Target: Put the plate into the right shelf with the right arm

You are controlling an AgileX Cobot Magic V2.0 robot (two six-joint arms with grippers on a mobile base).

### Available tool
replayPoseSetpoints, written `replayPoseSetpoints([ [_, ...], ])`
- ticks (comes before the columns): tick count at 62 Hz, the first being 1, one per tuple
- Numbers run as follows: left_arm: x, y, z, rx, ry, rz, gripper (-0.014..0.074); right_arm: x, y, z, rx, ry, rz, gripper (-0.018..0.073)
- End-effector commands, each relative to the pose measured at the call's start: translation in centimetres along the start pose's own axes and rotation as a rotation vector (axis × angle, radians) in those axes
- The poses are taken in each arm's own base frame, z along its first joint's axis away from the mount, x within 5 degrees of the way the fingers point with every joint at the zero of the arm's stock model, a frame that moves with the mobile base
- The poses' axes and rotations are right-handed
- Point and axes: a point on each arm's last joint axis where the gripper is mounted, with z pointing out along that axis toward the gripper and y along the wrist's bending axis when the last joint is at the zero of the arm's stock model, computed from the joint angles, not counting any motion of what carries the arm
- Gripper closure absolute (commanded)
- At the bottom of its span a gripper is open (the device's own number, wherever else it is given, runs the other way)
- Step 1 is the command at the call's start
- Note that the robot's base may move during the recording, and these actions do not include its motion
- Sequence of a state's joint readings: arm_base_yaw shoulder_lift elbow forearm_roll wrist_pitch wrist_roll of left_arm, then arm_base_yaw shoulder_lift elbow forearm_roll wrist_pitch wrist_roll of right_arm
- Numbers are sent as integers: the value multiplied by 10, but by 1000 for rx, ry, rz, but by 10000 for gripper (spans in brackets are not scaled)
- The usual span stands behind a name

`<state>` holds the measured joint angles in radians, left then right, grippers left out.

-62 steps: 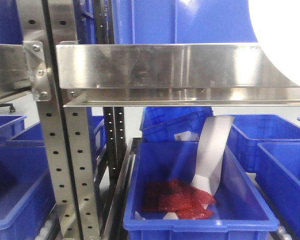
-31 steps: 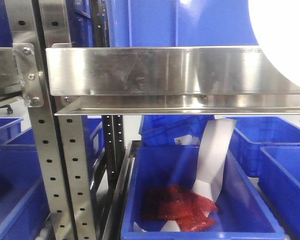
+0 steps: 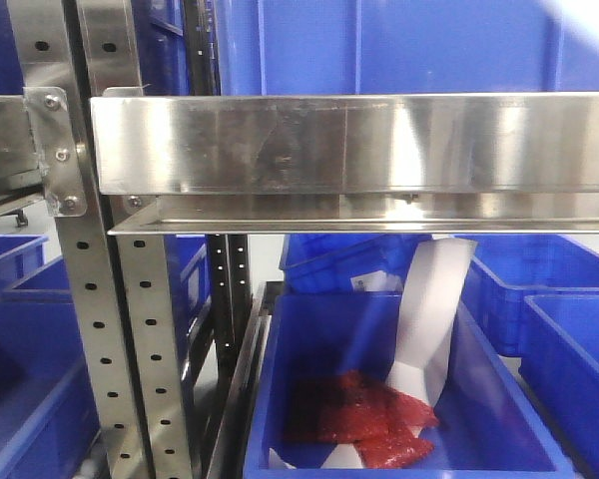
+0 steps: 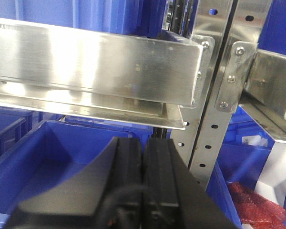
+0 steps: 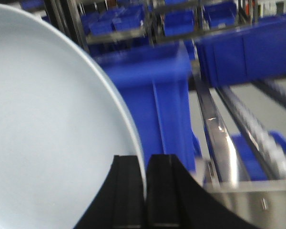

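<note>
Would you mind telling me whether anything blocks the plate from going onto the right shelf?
The right gripper is shut on the plate. In the right wrist view, large blue bins stand ahead beside the plate. The right shelf has a tall front lip to clear. The shelf's top surface is hidden, so free space cannot be confirmed.

1. Front view: level, close to the right shelf (image 3: 349,145), facing its steel lip; blue bin (image 3: 399,399) below.
2. Left wrist view: looks forward over the left end effector (image 4: 143,157), near a shelf lip and the perforated upright (image 4: 207,119).
3. Right wrist view: looks along the right end effector (image 5: 145,167), plate (image 5: 47,133) filling the left side, blurred racks beyond.
4. Front and left wrist views share the upright and red packets (image 3: 364,419).
</note>
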<state>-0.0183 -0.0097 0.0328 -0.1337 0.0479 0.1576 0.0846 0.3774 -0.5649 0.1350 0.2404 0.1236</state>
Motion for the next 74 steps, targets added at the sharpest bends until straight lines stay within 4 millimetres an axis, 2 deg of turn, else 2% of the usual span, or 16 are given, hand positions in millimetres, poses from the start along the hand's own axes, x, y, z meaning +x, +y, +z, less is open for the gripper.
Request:
replayPoseSetpoints([
  [1,-5,1,-1,-12,-89,-15,724,-50,11,14,-23,-162,12,505],
  [8,-5,1,-1,-12,-89,-15,724,-86,19,48,-22,-162,-5,505],
  [18,-5,1,-1,-12,-89,-15,724,-122,26,102,-21,-158,-6,505],
  [24,-5,1,-1,-12,-89,-15,724,-130,27,141,-14,-137,-13,505],
  [31,-5,1,-1,-12,-89,-15,724,-144,29,175,-11,-150,-47,505],
  [35,-5,1,-1,-12,-89,-15,724,-140,26,200,-1,-124,-66,505],
  [38,-5,1,-1,-12,-89,-15,724,-142,27,210,0,-123,-76,505],
  [44,-5,1,-1,-12,-89,-15,724,-132,25,238,2,-87,-75,503],
  [50,-5,1,-1,-12,-89,-15,724,-121,28,255,-9,-53,-75,497],
  [54,-5,1,-1,-12,-89,-15,724,-115,31,261,-21,-34,-74,454],
  [63,-5,1,-1,-12,-89,-15,724,-106,39,267,-43,-9,-72,206],
  [67,-5,1,-1,-12,-89,-15,724,-106,40,267,-46,-8,-71,124],
  [70,-5,1,-1,-12,-89,-15,724,-107,40,266,-47,-13,-71,102],
  [74,-5,1,-1,-12,-89,-15,724,-111,40,262,-47,-21,-69,130],
])
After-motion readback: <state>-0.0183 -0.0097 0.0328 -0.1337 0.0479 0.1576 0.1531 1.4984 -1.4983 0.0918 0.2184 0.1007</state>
